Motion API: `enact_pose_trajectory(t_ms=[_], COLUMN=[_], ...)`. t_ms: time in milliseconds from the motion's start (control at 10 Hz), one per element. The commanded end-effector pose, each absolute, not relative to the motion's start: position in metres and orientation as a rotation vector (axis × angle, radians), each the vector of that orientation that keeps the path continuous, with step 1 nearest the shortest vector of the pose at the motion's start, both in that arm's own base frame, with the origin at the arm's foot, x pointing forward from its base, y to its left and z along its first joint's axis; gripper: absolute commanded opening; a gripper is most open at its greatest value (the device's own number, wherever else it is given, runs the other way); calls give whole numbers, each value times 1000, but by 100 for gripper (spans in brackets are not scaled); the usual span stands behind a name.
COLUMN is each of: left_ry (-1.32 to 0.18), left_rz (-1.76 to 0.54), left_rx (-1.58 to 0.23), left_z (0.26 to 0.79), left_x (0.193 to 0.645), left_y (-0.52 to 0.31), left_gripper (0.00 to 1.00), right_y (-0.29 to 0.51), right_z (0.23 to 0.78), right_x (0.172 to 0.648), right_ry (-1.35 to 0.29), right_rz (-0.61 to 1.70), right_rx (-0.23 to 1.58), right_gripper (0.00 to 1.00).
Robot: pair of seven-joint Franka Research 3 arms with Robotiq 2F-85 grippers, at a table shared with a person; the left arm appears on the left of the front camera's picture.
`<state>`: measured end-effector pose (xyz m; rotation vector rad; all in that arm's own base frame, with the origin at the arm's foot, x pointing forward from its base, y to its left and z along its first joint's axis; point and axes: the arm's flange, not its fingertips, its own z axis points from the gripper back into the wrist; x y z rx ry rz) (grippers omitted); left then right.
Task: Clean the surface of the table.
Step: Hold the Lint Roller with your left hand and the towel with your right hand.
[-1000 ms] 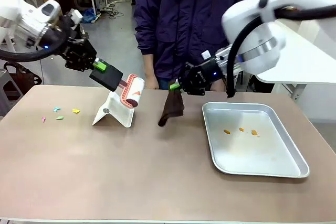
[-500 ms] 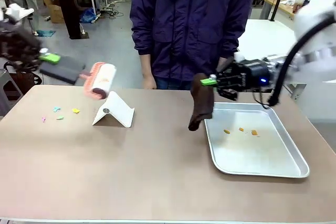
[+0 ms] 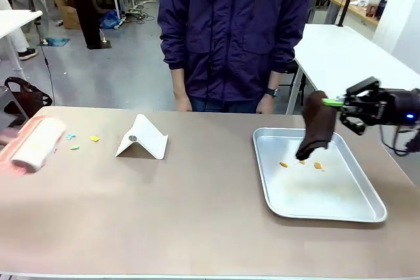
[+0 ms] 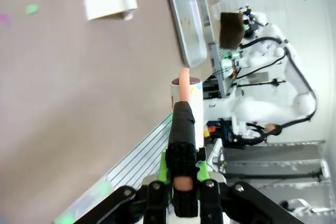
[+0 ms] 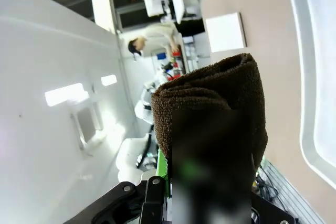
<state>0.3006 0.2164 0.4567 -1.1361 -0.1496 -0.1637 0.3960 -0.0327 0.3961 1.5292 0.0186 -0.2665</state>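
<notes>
The brownish table (image 3: pixel 184 214) carries small coloured paper bits (image 3: pixel 82 141) near its far left. A pink-and-white lint roller (image 3: pixel 33 145) hovers, blurred, at the table's left edge. In the left wrist view my left gripper (image 4: pixel 181 169) is shut on the roller's black handle (image 4: pixel 184 140), the roller head (image 4: pixel 185 85) pointing away over the table (image 4: pixel 79 103). My right gripper (image 3: pixel 338 103) is shut on a dark brown cloth (image 3: pixel 316 126) that hangs over the metal tray's (image 3: pixel 328 211) far right part. That cloth (image 5: pixel 215 108) fills the middle of the right wrist view.
A white folded stand (image 3: pixel 142 138) sits left of centre. The tray holds a few orange crumbs (image 3: pixel 300 163). A person in a dark jacket (image 3: pixel 233 31) stands at the far edge, hands hanging by the table's rim. A white table (image 3: pixel 348 57) stands at the back right.
The left arm swung the roller off the white stand, out to the left and over to the table's left edge. The right arm carried the cloth rightward to above the tray.
</notes>
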Motion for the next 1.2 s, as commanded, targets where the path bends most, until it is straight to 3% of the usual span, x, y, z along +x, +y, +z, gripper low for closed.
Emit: enact_pose_trajectory(t_ms=[0, 400, 500, 1100], left_ry=[-204, -366, -261, -261], left_rz=[-172, -41, -87, -87], left_rx=[-1200, -1316, -1248, -1248], left_z=[447, 418, 420, 420], left_x=[292, 288, 275, 275], left_y=[255, 274, 273, 273], left_gripper=[0, 0, 0, 0], right_y=[-69, -103, -110, -110], right_z=[394, 368, 376, 376], right_x=[384, 367, 371, 371], right_ry=[-11, -119, -73, -73], right_rz=[-351, -294, -393, -393], right_rx=[1579, 1544, 1569, 1569], right_gripper=[0, 0, 0, 0])
